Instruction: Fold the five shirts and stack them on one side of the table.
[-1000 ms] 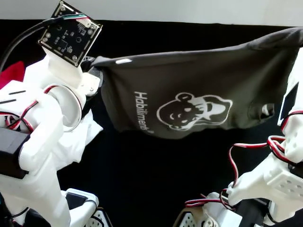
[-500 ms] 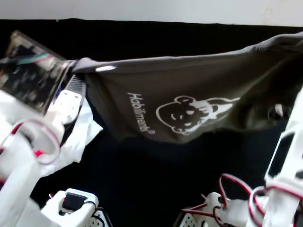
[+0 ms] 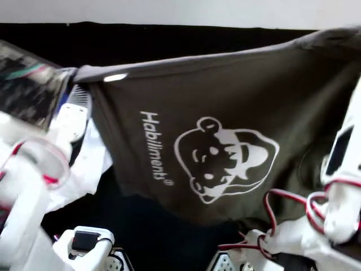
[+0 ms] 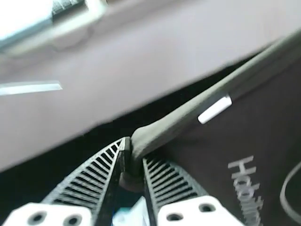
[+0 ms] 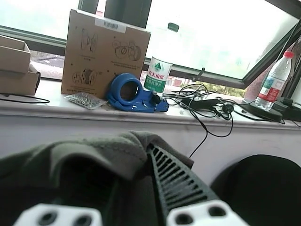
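Observation:
A dark grey shirt (image 3: 225, 113) with a white cartoon print hangs stretched in the air between both arms, high above the black table (image 3: 169, 39). My left gripper (image 3: 79, 93) is shut on its left corner; in the left wrist view the ribbed fingers (image 4: 164, 174) pinch the rolled hem of the shirt (image 4: 202, 113), with the left gripper (image 4: 132, 162) closed tight. My right gripper (image 5: 138, 160) is shut on the other end, where the shirt (image 5: 94, 150) bunches over one finger. The right arm (image 3: 341, 186) stands at the right, partly in front of the fabric.
A white cloth (image 3: 84, 169) lies crumpled under the left arm. Both arm bases (image 3: 84, 243) sit at the near edge. Beyond the table, a windowsill holds a cardboard box (image 5: 106, 52), a blue tape dispenser (image 5: 134, 96) and bottles (image 5: 275, 80).
Both arms have raised the shirt toward the camera, so it hangs higher and spreads wider. The left arm has swung up and to the left.

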### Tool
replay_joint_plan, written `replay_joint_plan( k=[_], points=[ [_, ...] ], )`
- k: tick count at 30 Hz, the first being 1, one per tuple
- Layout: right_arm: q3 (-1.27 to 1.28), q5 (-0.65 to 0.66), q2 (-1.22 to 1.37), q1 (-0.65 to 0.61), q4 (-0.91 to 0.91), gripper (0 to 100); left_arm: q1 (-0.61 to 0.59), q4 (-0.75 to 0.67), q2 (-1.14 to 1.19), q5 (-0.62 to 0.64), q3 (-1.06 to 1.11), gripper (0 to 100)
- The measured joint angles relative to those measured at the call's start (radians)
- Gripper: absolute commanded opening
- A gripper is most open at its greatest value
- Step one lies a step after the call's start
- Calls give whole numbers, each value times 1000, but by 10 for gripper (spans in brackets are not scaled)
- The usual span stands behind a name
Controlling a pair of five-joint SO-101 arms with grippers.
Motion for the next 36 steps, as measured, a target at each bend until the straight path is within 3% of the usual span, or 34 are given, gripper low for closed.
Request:
replay_joint_plan(
  k=[6,27,36],
  points=[
    [-21,0,5,-6,0,5,0,0,5,0,118,9],
    [-41,0,-149,-6,-17,5,-11,-2,-233,-2,141,9],
    [242,0,-78,-15,-140,5,-9,-170,-233,-2,486,9]
  ],
)
